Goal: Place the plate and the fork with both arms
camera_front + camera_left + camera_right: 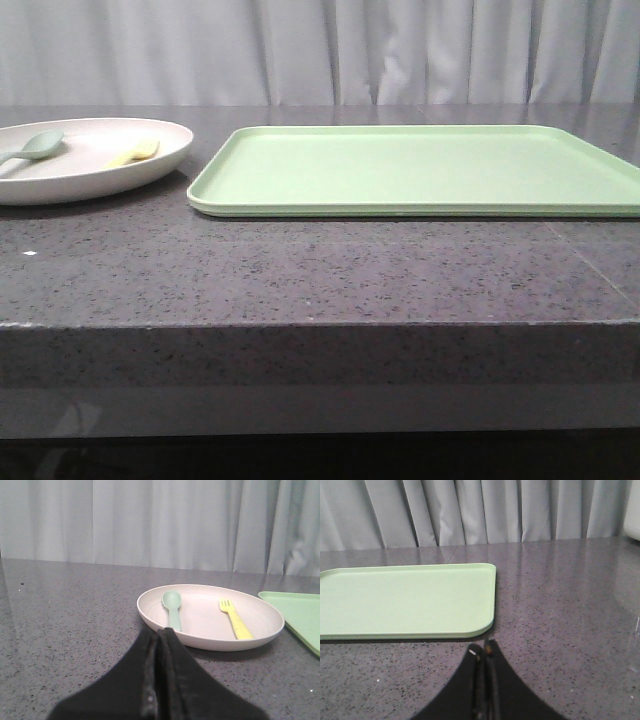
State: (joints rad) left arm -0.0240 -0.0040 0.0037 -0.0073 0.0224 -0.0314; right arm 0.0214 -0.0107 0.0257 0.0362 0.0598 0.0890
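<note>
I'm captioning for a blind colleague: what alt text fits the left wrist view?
A pinkish-cream plate on a speckled grey table holds a grey-green spoon and a yellow fork, side by side. The shut left pincer sits before it; a green tray lies beside.

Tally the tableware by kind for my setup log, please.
Plate: 1
Tray: 1
Spoon: 1
Fork: 1
Total: 4

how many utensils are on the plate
2: a grey-green spoon on the side of the plate away from the light-green tray, and a yellow fork on the tray side. Nothing seems hidden.
</note>
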